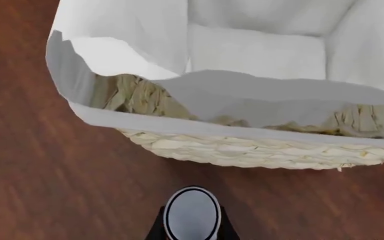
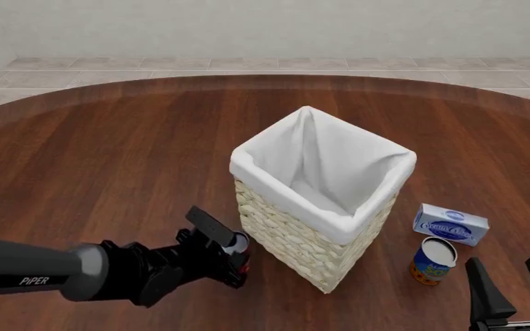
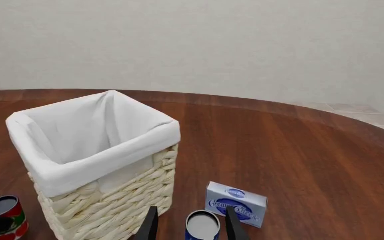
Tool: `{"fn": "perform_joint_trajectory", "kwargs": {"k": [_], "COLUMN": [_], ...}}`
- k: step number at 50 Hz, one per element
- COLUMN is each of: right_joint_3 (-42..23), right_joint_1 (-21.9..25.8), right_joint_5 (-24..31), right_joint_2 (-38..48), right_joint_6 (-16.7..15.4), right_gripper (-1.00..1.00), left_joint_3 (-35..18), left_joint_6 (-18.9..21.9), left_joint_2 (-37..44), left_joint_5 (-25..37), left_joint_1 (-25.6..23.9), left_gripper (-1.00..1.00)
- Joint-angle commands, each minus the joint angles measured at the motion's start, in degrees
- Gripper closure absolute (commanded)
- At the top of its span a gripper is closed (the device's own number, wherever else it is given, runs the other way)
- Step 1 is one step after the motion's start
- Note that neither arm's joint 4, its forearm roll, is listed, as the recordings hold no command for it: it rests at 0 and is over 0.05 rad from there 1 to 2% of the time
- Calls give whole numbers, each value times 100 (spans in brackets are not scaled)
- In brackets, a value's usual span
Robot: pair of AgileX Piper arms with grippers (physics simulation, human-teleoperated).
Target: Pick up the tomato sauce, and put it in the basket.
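Showing tomato sauce label only from right wrist, beside basket.

I saw a pale straw-coloured woven basket with a plain white lining. The tomato sauce can showed a red label, a green band and a silvery top. Another can was blue with an orange base, beside a pale blue-and-white box. The table was reddish-brown wood grain, and my arms were black and grey.
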Motion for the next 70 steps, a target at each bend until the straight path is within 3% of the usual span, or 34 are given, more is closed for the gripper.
{"fn": "perform_joint_trajectory", "kwargs": {"k": [1, 38, 54, 70], "right_joint_3": [0, -1, -2, -3], "right_joint_1": [3, 29, 44, 60], "right_joint_5": [29, 67, 50, 21], "right_joint_2": [-38, -117, -111, -105], "right_joint_6": [-4, -23, -37, -34], "right_gripper": [-100, -100, -100, -100], "left_joint_3": [43, 185, 50, -281], "left_joint_6": [31, 292, 530, 712], "left_joint_2": [-48, -1084, -2310, -3001], "left_joint_5": [26, 583, 1398, 2047], "left_joint_1": [-84, 314, 464, 651], "left_gripper": [100, 100, 100, 100]}}
